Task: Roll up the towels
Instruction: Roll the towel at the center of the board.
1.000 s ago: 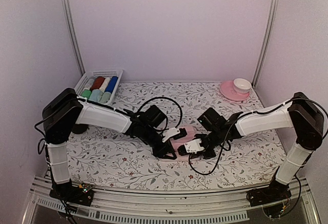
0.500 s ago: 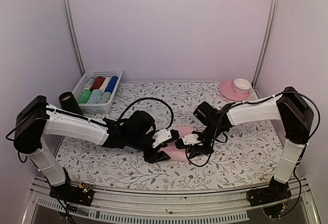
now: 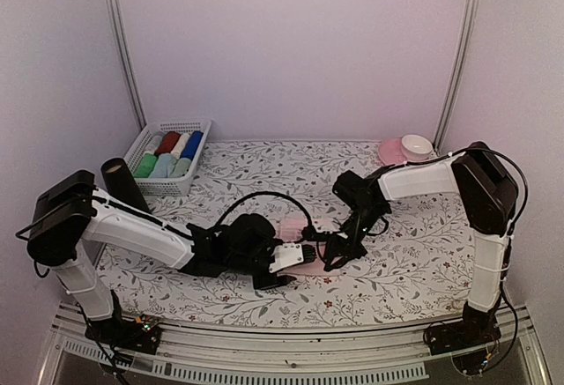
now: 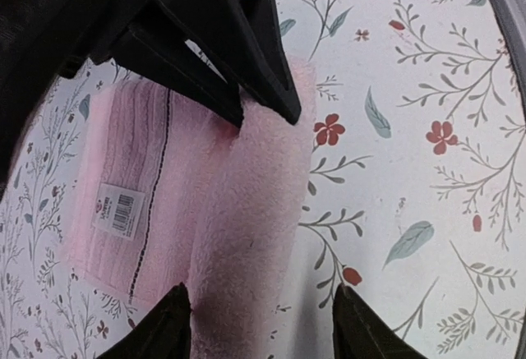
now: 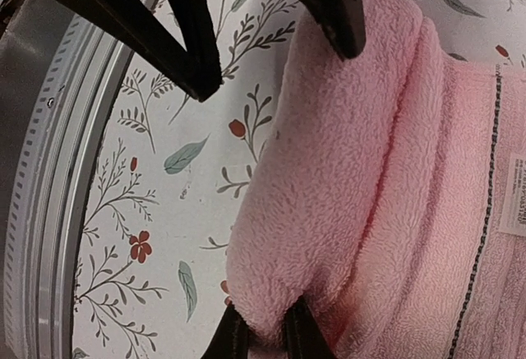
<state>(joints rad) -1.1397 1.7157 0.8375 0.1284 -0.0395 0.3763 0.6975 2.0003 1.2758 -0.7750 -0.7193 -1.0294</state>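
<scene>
- Left gripper (image 4: 263, 297) has just let go of the pink towel (image 4: 246, 203), jaws wide astride its rolled near edge.
- Right gripper (image 5: 265, 334) pinches the right end; rolling looks partly done.

the floral tabletop (image 3: 414, 270) carries a partly rolled pink towel (image 4: 246, 211) near its front middle, a white basket (image 3: 163, 188) and dark cylinder (image 3: 119, 182) back left, a pink saucer (image 3: 390, 151) with a cup (image 3: 416, 145) back right
</scene>
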